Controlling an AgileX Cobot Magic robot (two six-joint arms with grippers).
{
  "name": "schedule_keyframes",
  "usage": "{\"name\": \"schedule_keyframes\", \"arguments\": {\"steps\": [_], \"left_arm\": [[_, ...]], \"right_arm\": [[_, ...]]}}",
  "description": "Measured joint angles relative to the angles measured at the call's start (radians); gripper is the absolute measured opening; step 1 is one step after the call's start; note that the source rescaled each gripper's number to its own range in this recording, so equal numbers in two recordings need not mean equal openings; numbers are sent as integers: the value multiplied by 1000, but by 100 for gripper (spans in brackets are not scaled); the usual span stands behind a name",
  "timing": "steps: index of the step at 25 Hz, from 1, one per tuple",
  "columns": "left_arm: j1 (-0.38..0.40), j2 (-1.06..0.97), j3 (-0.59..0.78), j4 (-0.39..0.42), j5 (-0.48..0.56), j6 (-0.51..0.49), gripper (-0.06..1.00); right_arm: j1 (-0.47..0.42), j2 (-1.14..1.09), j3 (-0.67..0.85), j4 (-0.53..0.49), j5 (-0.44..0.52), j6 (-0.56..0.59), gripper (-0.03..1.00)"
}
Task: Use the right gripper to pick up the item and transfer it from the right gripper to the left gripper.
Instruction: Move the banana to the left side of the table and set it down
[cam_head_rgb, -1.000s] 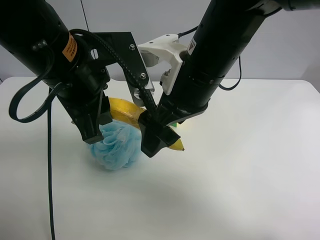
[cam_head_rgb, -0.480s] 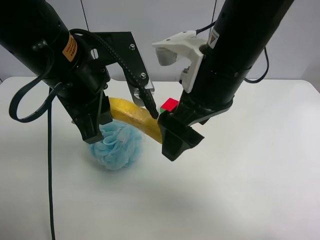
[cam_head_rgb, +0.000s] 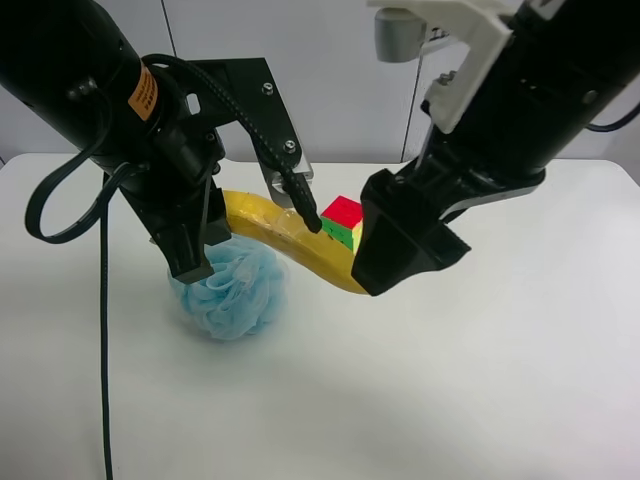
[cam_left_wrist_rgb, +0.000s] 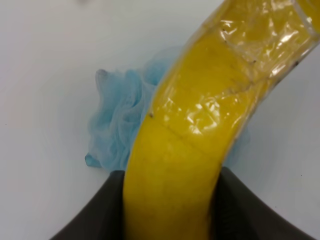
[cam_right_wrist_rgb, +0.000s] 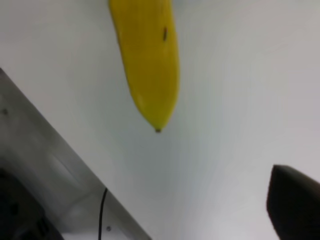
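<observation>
Banana (cam_head_rgb: 285, 238) clamped in left gripper (cam_left_wrist_rgb: 170, 216) over pouf (cam_head_rgb: 235, 297), by cube (cam_head_rgb: 342, 221); right gripper (cam_head_rgb: 398, 250) jaws apart.

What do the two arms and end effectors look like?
Both arms thick, black. Left arm: orange label, black screwed plate, looping black cable. Right arm: white bracket. Left end effector and right end effector: black two-finger claws.
</observation>
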Motion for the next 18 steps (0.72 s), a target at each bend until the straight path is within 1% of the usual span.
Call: {"name": "schedule_keyframes", "arguments": {"steps": [4, 10, 18], "left_arm": [[0, 0, 0, 0, 0, 0, 3], [0, 0, 0, 0, 0, 0, 3], [0, 0, 0, 0, -12, -1, 3]], "right_arm": [[0, -134, 101, 0, 1, 33, 100], [0, -383, 264, 0, 4, 43, 100], [1, -744, 431, -5, 6, 71, 100]]}}
